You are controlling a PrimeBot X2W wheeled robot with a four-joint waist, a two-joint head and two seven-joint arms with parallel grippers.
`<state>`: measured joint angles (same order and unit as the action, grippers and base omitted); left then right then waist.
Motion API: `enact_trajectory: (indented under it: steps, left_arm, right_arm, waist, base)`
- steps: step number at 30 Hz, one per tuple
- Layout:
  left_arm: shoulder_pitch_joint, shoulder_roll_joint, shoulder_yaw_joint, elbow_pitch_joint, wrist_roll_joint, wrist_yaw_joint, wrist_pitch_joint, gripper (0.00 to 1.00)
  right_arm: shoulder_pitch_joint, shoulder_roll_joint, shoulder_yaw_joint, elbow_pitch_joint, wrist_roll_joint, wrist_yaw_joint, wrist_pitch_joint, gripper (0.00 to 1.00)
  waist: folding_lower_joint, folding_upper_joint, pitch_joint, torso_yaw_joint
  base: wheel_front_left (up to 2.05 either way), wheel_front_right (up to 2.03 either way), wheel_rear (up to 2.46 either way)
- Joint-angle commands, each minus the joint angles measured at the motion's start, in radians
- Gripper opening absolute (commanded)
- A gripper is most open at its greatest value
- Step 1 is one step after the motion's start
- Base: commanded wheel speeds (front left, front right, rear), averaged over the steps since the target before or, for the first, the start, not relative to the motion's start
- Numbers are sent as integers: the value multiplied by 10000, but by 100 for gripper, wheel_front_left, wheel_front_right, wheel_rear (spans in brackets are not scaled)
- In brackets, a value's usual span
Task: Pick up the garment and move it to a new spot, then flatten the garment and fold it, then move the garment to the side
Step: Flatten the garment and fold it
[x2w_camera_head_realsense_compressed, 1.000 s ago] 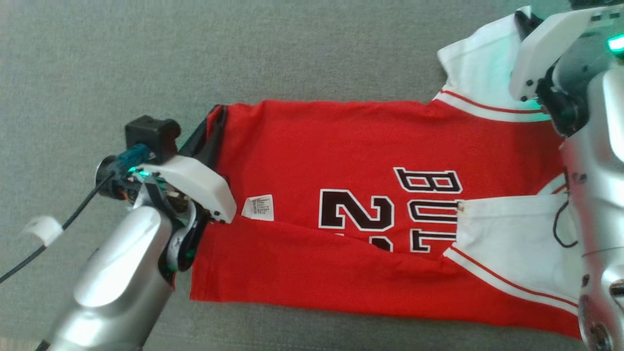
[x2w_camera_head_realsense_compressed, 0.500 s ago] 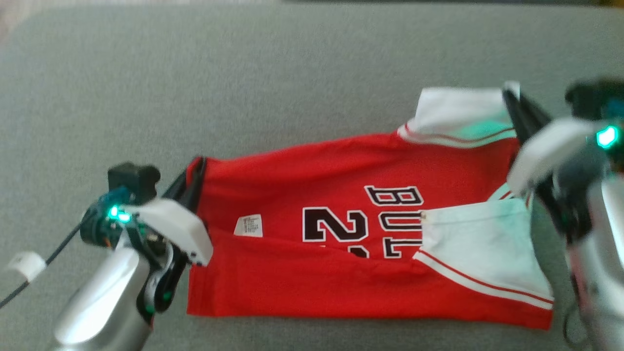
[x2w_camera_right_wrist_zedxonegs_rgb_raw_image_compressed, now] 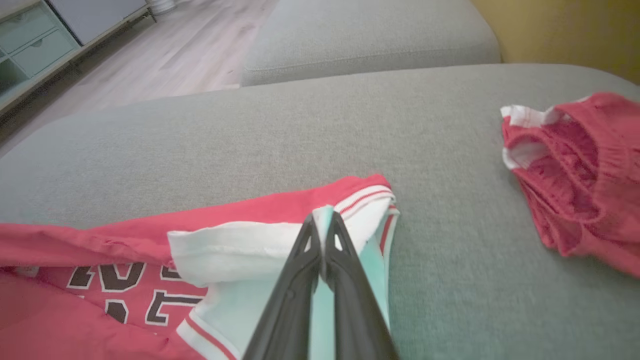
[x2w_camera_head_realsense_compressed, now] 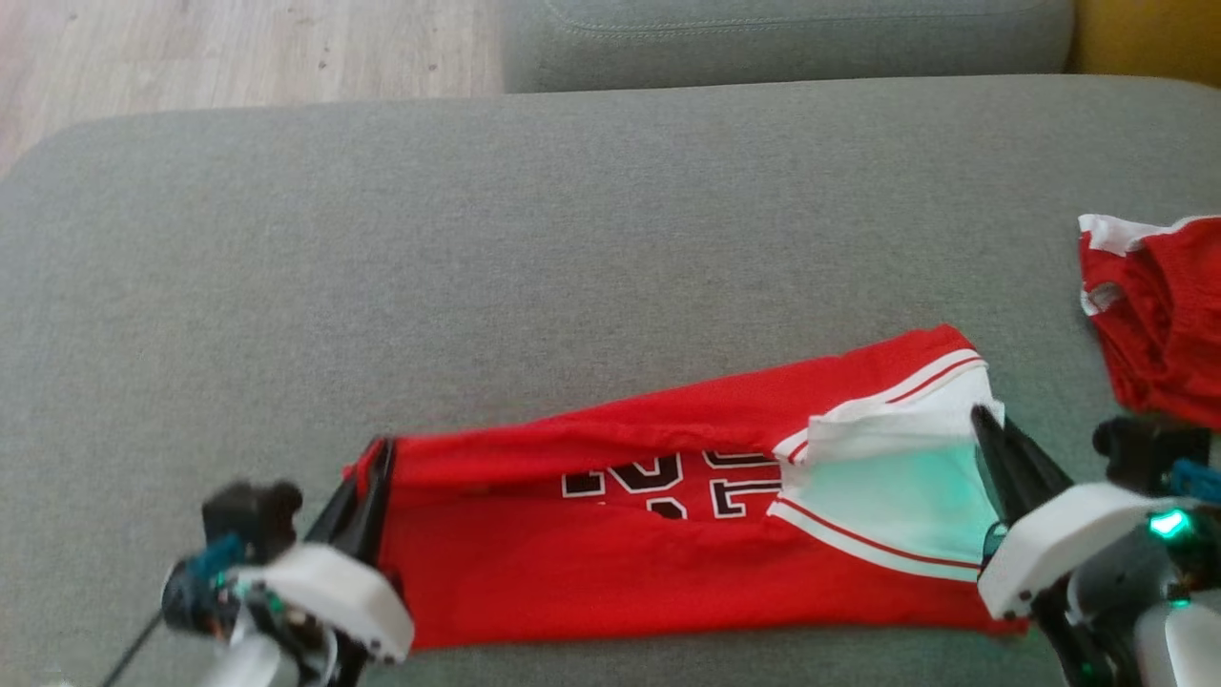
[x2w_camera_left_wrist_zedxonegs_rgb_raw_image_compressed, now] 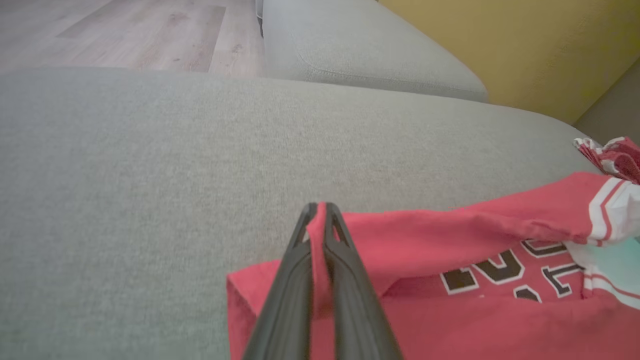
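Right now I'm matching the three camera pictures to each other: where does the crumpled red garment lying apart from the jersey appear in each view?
Head view: the crumpled red garment sits at the right edge, about mid-height.
Left wrist view: a small part of it shows at the far right edge, beyond the jersey.
Right wrist view: it is large, on the right side.
Shared landmark: the jersey's white striped sleeve.

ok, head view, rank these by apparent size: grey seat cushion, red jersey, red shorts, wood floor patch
1. grey seat cushion, by far the largest
2. red jersey
3. wood floor
4. red shorts, clearly smaller than the floor, though the frame edge cuts both off
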<state>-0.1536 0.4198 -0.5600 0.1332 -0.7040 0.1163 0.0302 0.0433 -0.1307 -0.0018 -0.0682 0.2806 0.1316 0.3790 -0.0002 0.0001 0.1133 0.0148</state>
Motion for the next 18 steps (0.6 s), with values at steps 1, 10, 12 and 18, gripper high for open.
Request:
enact_trajectory:
  steps: [1, 10, 12, 18]
  left_arm:
    - [-158, 228, 417, -150, 69, 130, -285, 0]
    - [1056, -351, 515, 186, -66, 315, -1828, 100]
    - [1262, -444, 549, 127, -56, 439, -2063, 100]
    - [1542, -586, 733, -332, 36, 975, -2334, 100]
  right_arm:
    - [-191, 16, 74, -400, -92, -9, -98, 21]
    - [896, 562, -685, -285, -518, -9, -650, 100]
    - [1082, 631, -880, -348, -568, -9, -674, 100]
    - [890, 655, -1106, -256, -844, -9, -322, 100]
  waist:
    - [2, -1, -47, -62]
    - [2, -1, -336, -84]
    - [2, -1, -412, -40]
    - [2, -1, -490, 228]
  base:
    - [0, 0, 0]
    - [0, 0, 0]
    - [0, 0, 0]
    - [0, 0, 0]
